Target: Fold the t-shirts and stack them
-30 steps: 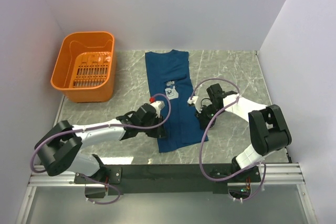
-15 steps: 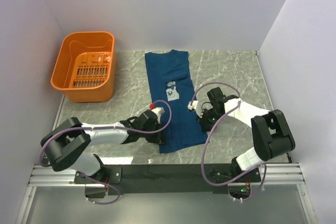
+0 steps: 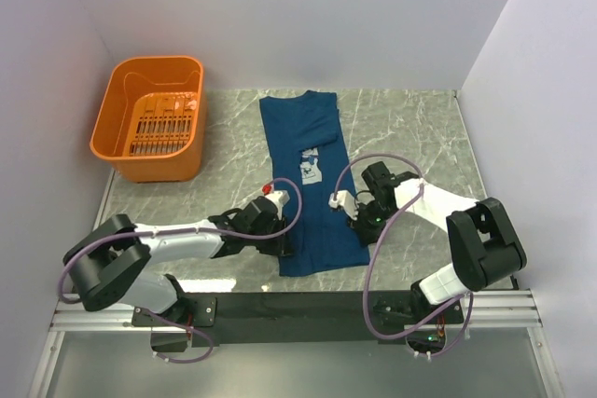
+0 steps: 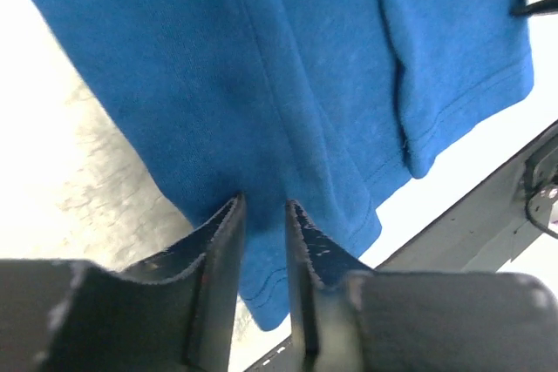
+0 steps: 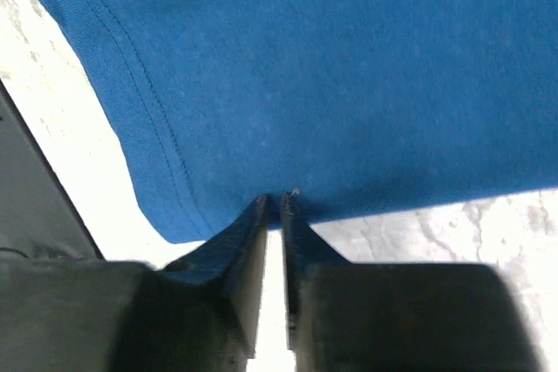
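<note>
A dark blue t-shirt (image 3: pixel 315 137) lies on the marble table as a long narrow strip, its small white print (image 3: pixel 306 167) facing up. My left gripper (image 3: pixel 283 238) sits low at the strip's left edge near the bottom hem. In the left wrist view its jaws (image 4: pixel 264 206) stand slightly apart, and the cloth (image 4: pixel 305 67) lies creased between them. My right gripper (image 3: pixel 362 223) is at the strip's right edge, opposite the left one. Its jaws (image 5: pixel 275 198) are slightly apart at the edge of the blue cloth (image 5: pixel 349 67).
An orange plastic basket (image 3: pixel 149 118) stands at the back left. The black mounting rail (image 3: pixel 298 305) runs along the near edge just below the shirt's hem. White walls close in the table on three sides.
Both grippers have come nearer to me along the shirt's edges, and the lower end of the strip has shifted slightly toward the near edge. The left jaws have parted a little.
</note>
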Tool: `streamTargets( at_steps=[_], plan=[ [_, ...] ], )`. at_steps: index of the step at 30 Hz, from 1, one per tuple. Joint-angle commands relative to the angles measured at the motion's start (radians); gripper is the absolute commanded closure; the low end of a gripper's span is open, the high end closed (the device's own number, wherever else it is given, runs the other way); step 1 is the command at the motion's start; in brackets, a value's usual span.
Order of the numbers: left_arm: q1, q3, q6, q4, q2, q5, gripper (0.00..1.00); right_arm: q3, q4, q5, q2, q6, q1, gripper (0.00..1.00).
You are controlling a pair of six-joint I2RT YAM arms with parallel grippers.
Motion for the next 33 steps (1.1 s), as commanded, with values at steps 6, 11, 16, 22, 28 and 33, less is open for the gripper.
streamTargets(
  at_steps=[6,11,16,22,28,33],
  plan=[
    [-0.005,0.061,0.147,-0.101,-0.25,-0.167,0.42,0.23,-0.121,-0.017,-0.141,0.034,-0.087,0.68],
    [-0.006,0.079,0.402,-0.103,-0.458,-0.227,0.01,0.251,-0.081,-0.134,-0.323,-0.084,-0.141,0.51],
    [-0.005,0.032,0.612,-0.041,-0.52,-0.159,0.01,0.099,-0.09,-0.286,-0.387,-0.293,-0.155,0.11],
    [-0.052,0.032,0.856,-0.099,-0.408,0.046,0.22,0.016,-0.347,-0.291,-0.339,-0.725,-0.151,0.17],
    [-0.221,0.024,0.982,-0.132,-0.286,-0.017,0.28,-0.138,-0.213,-0.226,-0.35,-0.782,-0.073,0.18],
    [-0.261,0.073,1.04,-0.147,-0.174,-0.008,0.3,-0.158,-0.144,-0.217,-0.318,-0.741,-0.059,0.2]
  ],
)
